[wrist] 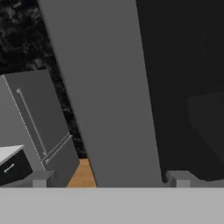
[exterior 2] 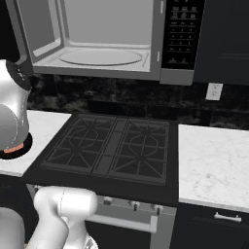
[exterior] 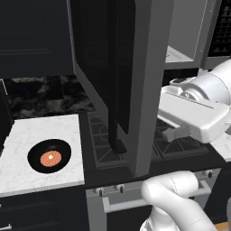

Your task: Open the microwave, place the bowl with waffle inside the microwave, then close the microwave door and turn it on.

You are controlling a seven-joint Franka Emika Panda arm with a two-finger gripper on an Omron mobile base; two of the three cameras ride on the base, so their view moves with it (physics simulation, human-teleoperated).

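Microwave (exterior 2: 107, 39): mounted above the stove (exterior 2: 114, 146), cavity exposed, pale interior with round turntable, dark button panel (exterior 2: 182, 34) at its right edge. Microwave door (exterior: 135, 76): swung fully out toward the robot, standing edge-on in the left base view, long axis vertical, black bar handle (exterior: 118, 90) on its outer face. Hand (wrist: 109, 178): fingers spread wide, holding nothing, with the grey door edge lying between the two tips in the hand view; it sits on the stove side of the door, level with the door's lower half. Bowl (exterior: 49, 156): black, shallow, resting on the white marble table (exterior: 27, 135) to the left of the stove, upright. Waffle (exterior: 51, 158): orange-brown disc lying flat in the bowl's centre. Governing relation: the bowl lies below the hand and to its left, on the far side of the open door, so the door panel stands between hand and bowl. Judgement: door-opening step appears complete; the reach for the bowl likely needs the hand to clear the door's lower edge before descending leftward.
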